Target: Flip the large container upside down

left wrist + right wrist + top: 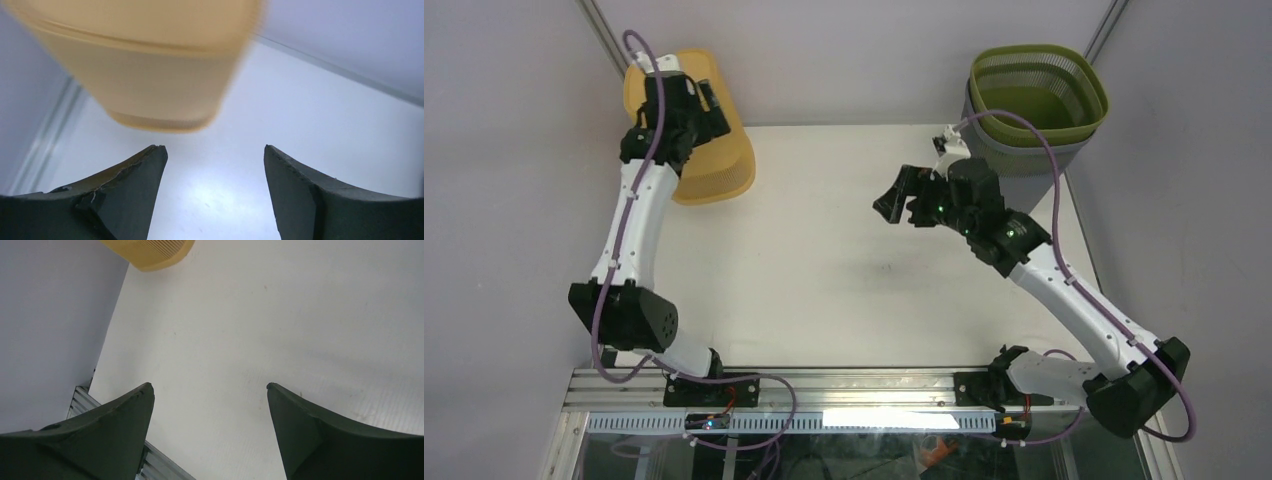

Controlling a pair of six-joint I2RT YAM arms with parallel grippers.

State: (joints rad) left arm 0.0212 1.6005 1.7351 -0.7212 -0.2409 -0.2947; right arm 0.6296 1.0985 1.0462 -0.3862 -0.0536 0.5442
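A yellow mesh basket (pixel 724 165) lies tipped at the table's back left, against the wall, with its outer wall and base facing up. In the left wrist view it (pixel 150 75) is a blurred shape just beyond the fingertips. My left gripper (pixel 716 108) is over the basket's far part, open and empty (pixel 215 150). My right gripper (pixel 894 205) hangs open and empty above the middle of the table (pixel 210 386). The yellow basket also shows far off in the right wrist view (pixel 150 250).
A green mesh basket (pixel 1039 90) sits upright, nested in a grey container (pixel 1024 150), at the back right corner. Walls close the back and both sides. A metal rail (pixel 824 385) runs along the near edge.
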